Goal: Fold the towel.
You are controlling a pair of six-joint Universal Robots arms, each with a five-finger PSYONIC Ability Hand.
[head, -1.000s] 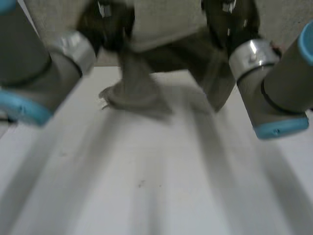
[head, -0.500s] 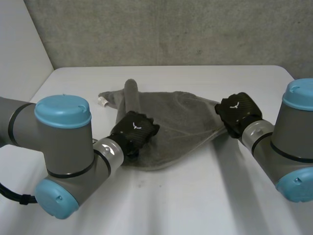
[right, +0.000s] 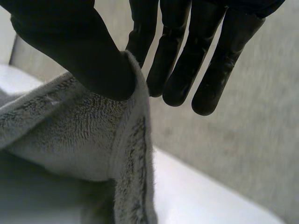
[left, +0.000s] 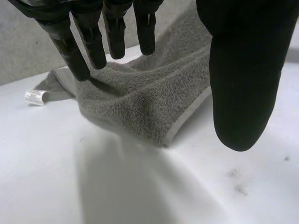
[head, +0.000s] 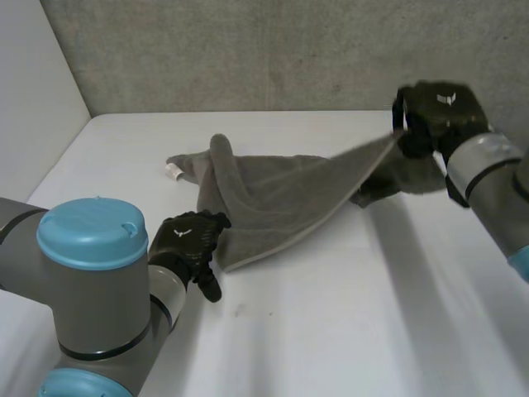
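Note:
The grey towel (head: 273, 198) lies rumpled on the white table (head: 331, 322), with a white tag (head: 173, 172) at its far left corner. My right hand (head: 434, 112) is raised at the far right, with a corner of the towel (right: 70, 140) pinched between thumb (right: 93, 51) and fingers, so that part hangs stretched in the air. My left hand (head: 188, 242) hovers just left of the towel's near corner. Its fingers (left: 88, 42) are straight and spread over the towel (left: 140, 102), and nothing is held between them and the thumb (left: 238, 70). The tag (left: 35, 97) lies beyond the fingertips.
A grey wall (head: 248, 50) runs along the table's far edge, and a pale side wall (head: 33, 107) stands at the left. Bare table spreads in front of the towel and to its right, under the raised part.
My left hand has let go of the towel and drawn back off it toward the near side. My right hand has lifted its corner up and away to the far right.

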